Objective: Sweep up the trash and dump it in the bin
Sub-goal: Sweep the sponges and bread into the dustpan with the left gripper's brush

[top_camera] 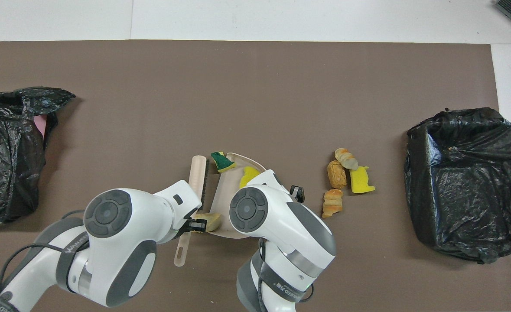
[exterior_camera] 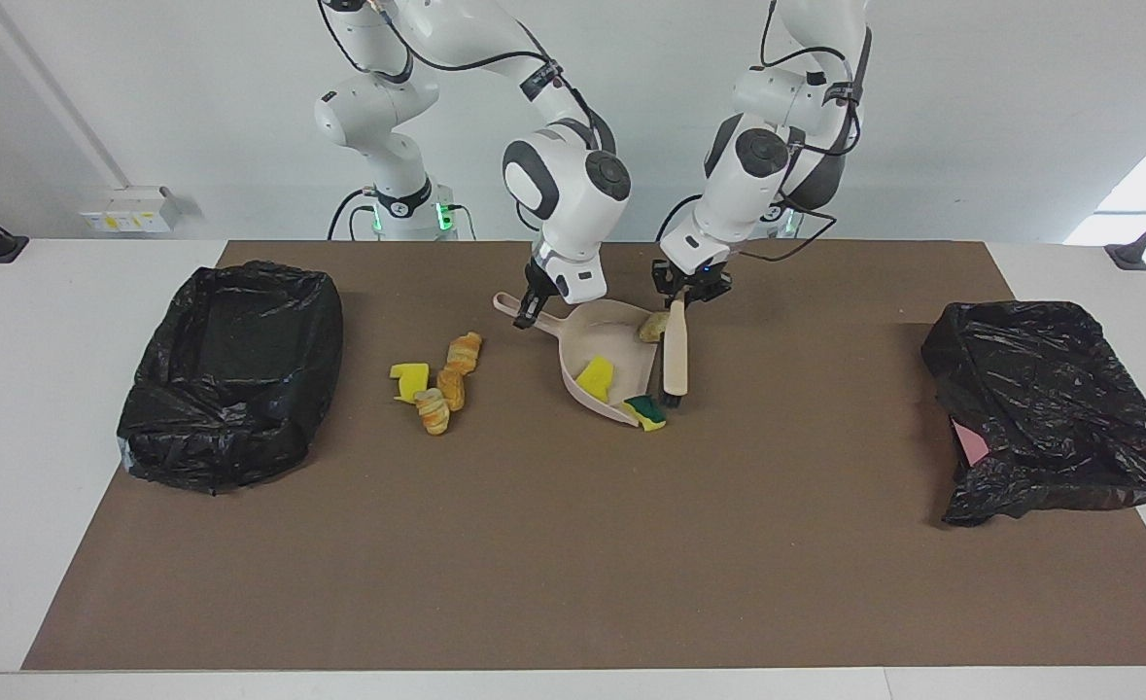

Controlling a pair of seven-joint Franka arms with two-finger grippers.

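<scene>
Three trash pieces sit in or at the dustpan [exterior_camera: 607, 355]; four lie beside it toward the right arm's end. Left end effector [exterior_camera: 686, 295] shut on the brush [exterior_camera: 675, 355], right end effector [exterior_camera: 531, 313] shut on the dustpan handle. Facing view shows both grips; overhead hides only the right one.

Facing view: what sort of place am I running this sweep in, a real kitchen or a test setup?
Most likely a lab test bench, not a kitchen: a brown mat covers a white table against a bare wall, two black-bagged bins stand at its ends, and the trash is sponge wedges and bread chunks.
</scene>
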